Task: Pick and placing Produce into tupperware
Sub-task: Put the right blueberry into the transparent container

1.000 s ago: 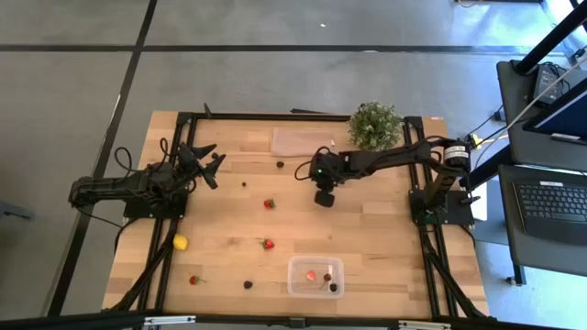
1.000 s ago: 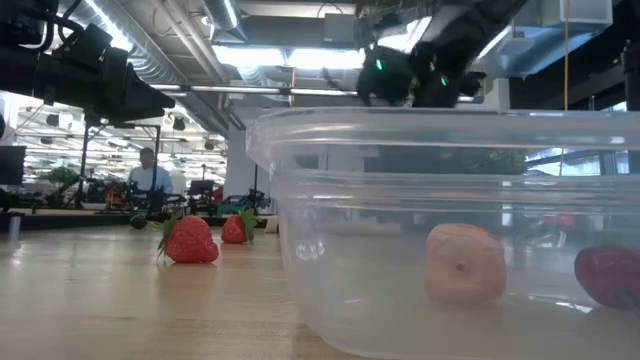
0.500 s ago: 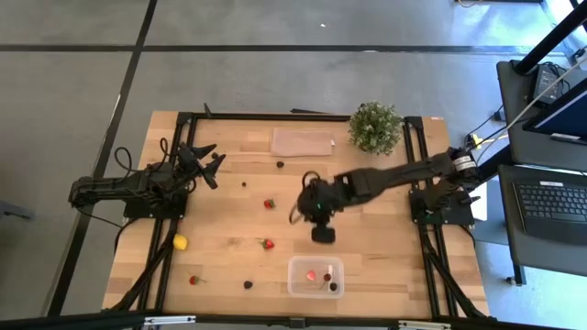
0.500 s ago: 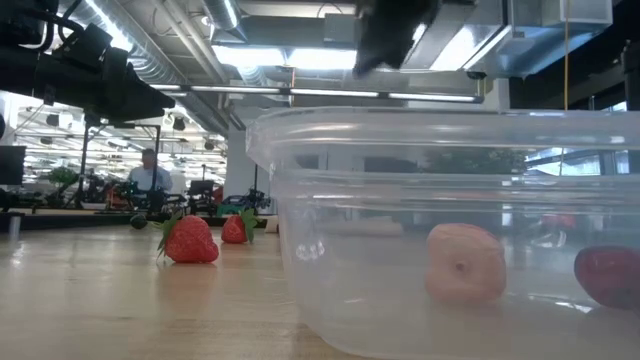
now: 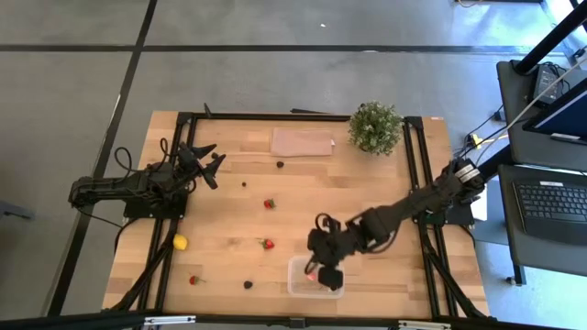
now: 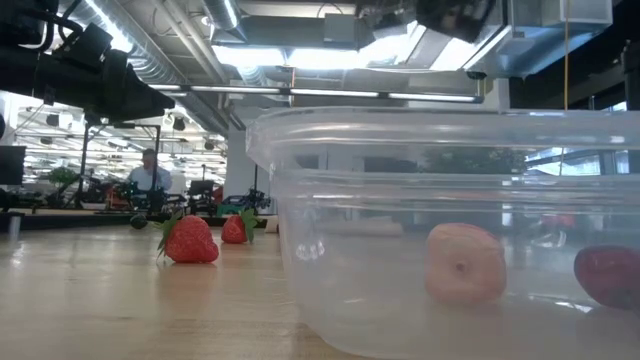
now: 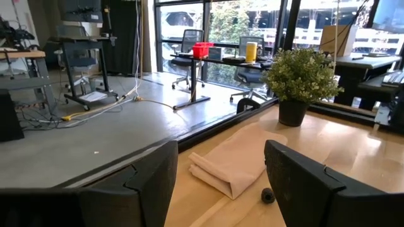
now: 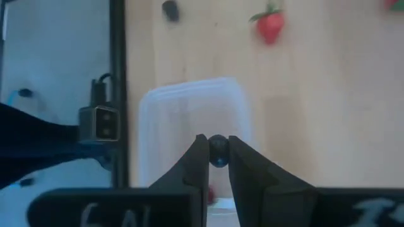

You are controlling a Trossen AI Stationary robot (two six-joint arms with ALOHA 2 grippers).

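The clear tub [image 5: 316, 277] stands near the table's near edge and fills the low view [image 6: 450, 230], with a pinkish piece [image 6: 465, 262] and a red piece [image 6: 607, 275] inside. My right gripper [image 5: 326, 272] hangs over the tub, shut on a dark berry [image 8: 218, 154]. Strawberries [image 5: 269, 203] [image 5: 267, 244] [image 5: 194, 280], dark berries [image 5: 248, 284] [image 5: 280, 165] [image 5: 244, 181] and a lemon [image 5: 181, 242] lie loose on the wood. My left gripper [image 5: 206, 160] waits open at the table's left. My right gripper [image 8: 218, 146] pinches the small dark berry [image 8: 218, 154] between its two fingertips, coming from above and pointing down. The berry is lifted clear, over the tub [image 8: 189, 126].
A potted green plant [image 5: 374, 126] and a flat brownish folded sheet [image 5: 303, 142] sit at the far edge. The left wrist view shows the sheet [image 7: 237, 161], a dark berry [image 7: 268, 195] and the plant [image 7: 302, 79]. Bare wood lies between the fruit pieces.
My right gripper has swept from the far middle of the table toward the near edge and now hangs above the tub. The left arm and the loose fruit have stayed put.
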